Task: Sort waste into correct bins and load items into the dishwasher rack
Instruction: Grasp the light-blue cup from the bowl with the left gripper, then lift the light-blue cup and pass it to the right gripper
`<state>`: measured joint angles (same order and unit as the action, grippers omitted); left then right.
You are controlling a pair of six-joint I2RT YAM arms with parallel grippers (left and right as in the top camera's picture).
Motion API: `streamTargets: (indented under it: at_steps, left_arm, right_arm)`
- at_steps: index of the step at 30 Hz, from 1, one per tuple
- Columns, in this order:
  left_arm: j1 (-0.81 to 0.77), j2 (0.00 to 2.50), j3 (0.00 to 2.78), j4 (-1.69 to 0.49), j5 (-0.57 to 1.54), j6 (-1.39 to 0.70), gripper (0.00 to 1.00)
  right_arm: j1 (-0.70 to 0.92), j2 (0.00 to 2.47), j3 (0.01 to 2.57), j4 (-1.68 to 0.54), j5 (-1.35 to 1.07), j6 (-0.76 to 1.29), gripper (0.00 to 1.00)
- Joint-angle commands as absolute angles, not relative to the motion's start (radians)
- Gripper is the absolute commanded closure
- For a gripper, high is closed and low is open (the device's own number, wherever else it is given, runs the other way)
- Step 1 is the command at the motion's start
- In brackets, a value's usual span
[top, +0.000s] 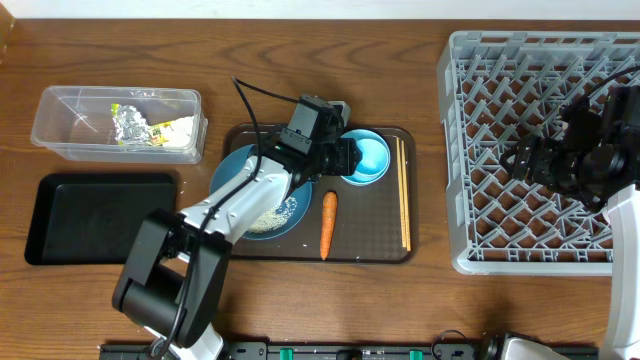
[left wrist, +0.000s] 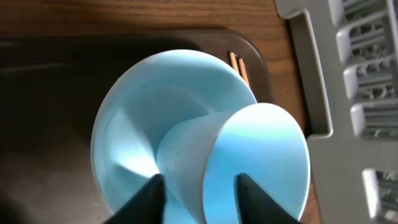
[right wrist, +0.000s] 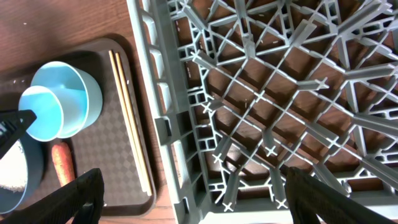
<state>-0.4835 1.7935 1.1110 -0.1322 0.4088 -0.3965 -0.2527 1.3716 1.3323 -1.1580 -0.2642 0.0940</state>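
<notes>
A: What's on the left?
B: The left gripper (left wrist: 200,196) is closing on a small light-blue bowl (left wrist: 255,155), tilted over a second bowl (left wrist: 137,106) beneath it.
A: And right?
B: The right gripper (right wrist: 202,199) gapes wide, empty, rack (right wrist: 249,93) directly beneath it.

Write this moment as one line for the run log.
left gripper: closing on small bowl, tilted over bigger blue bowl | right gripper: open, empty, over rack | carrot, chopsticks: on brown tray
</notes>
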Motion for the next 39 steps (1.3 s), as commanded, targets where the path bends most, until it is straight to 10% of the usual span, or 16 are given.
streamTargets:
  at_steps: [1, 9, 25, 39]
  left_arm:
    - [-0.484, 1.807, 1.123, -0.132, 0.407, -0.402, 0.75]
    - [-0.484, 1.809, 1.123, -0.167, 0.385, -0.402, 0.94]
    - [-0.437, 1.690, 1.131, -0.219, 0.389, -0.408, 0.94]
    - [-0.260, 1.522, 1.130, -0.220, 1.156, -0.656, 0.94]
  right_arm:
    - [-0.234, 1.373, 1.325, -1.156, -0.258, 0.080, 0.14]
    - [-0.234, 1.373, 1.325, -1.156, -0.258, 0.080, 0.14]
    - [-0.234, 1.373, 1.325, -1.150, -0.258, 0.046, 0.13]
    - [-0.176, 1.406, 1.325, -1.139, -1.035, -0.530, 0.01]
